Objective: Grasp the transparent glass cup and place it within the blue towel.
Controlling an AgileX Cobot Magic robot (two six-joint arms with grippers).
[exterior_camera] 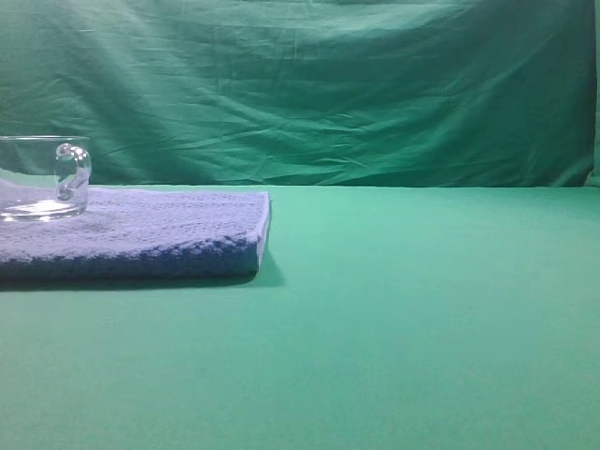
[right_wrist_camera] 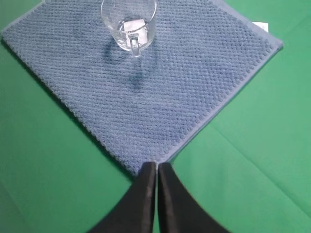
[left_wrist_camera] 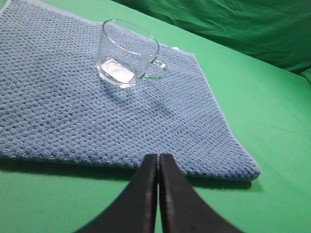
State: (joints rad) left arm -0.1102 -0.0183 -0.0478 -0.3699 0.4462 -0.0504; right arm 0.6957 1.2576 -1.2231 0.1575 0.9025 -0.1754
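Your clear, short glass cup w/ small rounded handle (left_wrist_camera: 127,52) sits upright on the thick blue-purple nubby terry towel (left_wrist_camera: 97,116), away from its edges, on the green cloth-covered table (exterior_camera: 422,319). Left gripper (left_wrist_camera: 158,162) fingers clenched together, holding nothing, above the towel's near edge. Right gripper (right_wrist_camera: 156,170) likewise clenched, empty, over a towel corner. Both well apart from cup.

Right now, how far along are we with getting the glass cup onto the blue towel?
It looks done: the transparent glass cup stands upright on the blue towel, well inside its edges. Nothing is in hand; the left gripper and right gripper are both shut, empty and clear of the cup. Nothing appears left beyond parking the arms.
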